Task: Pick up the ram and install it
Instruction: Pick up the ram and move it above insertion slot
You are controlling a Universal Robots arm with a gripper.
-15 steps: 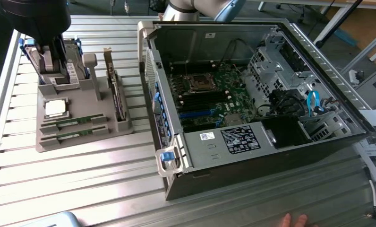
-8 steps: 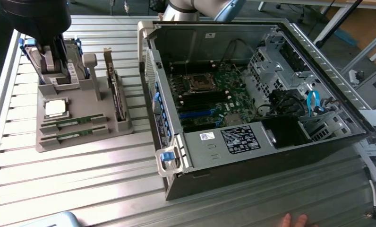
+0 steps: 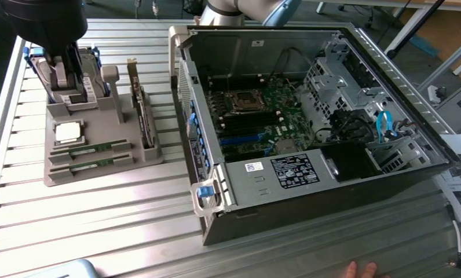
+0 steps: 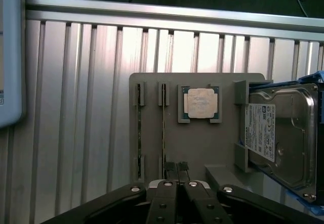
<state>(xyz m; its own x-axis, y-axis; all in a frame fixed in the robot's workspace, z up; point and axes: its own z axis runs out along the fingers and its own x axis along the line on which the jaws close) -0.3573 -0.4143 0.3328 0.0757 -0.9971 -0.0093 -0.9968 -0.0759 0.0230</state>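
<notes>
Two rams (image 3: 87, 149) lie in slots at the near end of a grey parts tray (image 3: 99, 174) on the exterior view's left. In the wrist view each ram (image 4: 163, 128) shows edge-on as a thin green strip. My gripper (image 3: 63, 81) hangs from the dark arm above the tray's far end. Seen from the wrist, my gripper (image 4: 176, 167) is shut, holds nothing, and hovers above the tray near one end of the closer ram. The open computer case (image 3: 215, 191) lies on the exterior view's right, with its motherboard (image 3: 253, 116) exposed.
The tray also holds a processor (image 4: 201, 102), a silver hard drive (image 4: 281, 133) in a blue bracket, and an upright expansion card (image 3: 142, 110). A person's fingertips (image 3: 359, 270) rest at the table's near edge. A pale blue-grey box (image 4: 7, 52) stands beside the tray.
</notes>
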